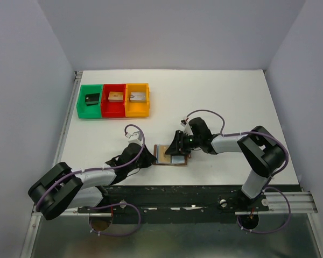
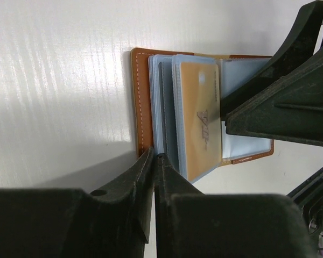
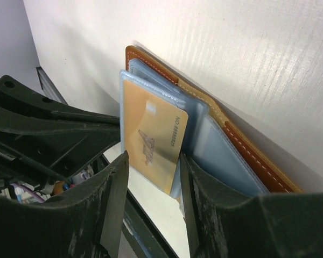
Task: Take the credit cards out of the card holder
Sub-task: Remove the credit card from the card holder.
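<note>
Claw (image 3: 153, 161) on right, part-open, astride credit card (image 3: 151, 126)

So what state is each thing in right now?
Card holder: open, lying on the table.
Gold card: inside a clear sleeve.
Left gripper: shut on the card holder's edge.
Right gripper: open, fingers either side of the gold card.
Bins: each holds one block.

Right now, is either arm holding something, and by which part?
The left gripper pinches the wallet by its brown edge. The right gripper straddles the end of the gold card; whether it grips cannot be told.
</note>
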You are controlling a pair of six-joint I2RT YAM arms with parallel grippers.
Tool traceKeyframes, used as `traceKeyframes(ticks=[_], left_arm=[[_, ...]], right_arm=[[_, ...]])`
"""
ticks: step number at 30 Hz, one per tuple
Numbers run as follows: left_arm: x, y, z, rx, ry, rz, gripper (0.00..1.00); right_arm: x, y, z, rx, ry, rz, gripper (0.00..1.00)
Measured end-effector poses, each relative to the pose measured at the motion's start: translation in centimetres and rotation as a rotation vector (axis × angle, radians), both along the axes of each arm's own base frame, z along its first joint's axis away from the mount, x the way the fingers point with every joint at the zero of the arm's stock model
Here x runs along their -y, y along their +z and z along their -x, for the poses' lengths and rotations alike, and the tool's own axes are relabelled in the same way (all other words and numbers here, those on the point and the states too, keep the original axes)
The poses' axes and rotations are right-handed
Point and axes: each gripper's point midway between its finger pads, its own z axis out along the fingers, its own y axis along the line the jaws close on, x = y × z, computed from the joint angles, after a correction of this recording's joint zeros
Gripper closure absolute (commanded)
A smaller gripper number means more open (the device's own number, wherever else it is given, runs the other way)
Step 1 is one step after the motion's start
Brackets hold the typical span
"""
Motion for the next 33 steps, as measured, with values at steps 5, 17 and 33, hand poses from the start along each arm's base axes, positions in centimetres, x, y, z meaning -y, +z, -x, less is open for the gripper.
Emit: traceKeyframes(ticks=[5, 17, 33], left_arm=[[-0.5, 0.3, 0.2, 0.007, 0.004, -0.018, 0.73], [0.5, 2.8, -1.1, 0.088, -0.026, -0.014, 0.75], [1.6, 0.7, -1.3, 0.04, -0.056, -0.033, 0.8]], right_arm=[[0.2, 0.0, -0.1, 0.006, 0.015, 0.036, 0.48], [0.6, -0.3, 0.0, 0.012, 0.031, 0.07, 0.49], [0.7, 0.3, 0.1, 0.021, 0.029, 0.064, 0.48]])
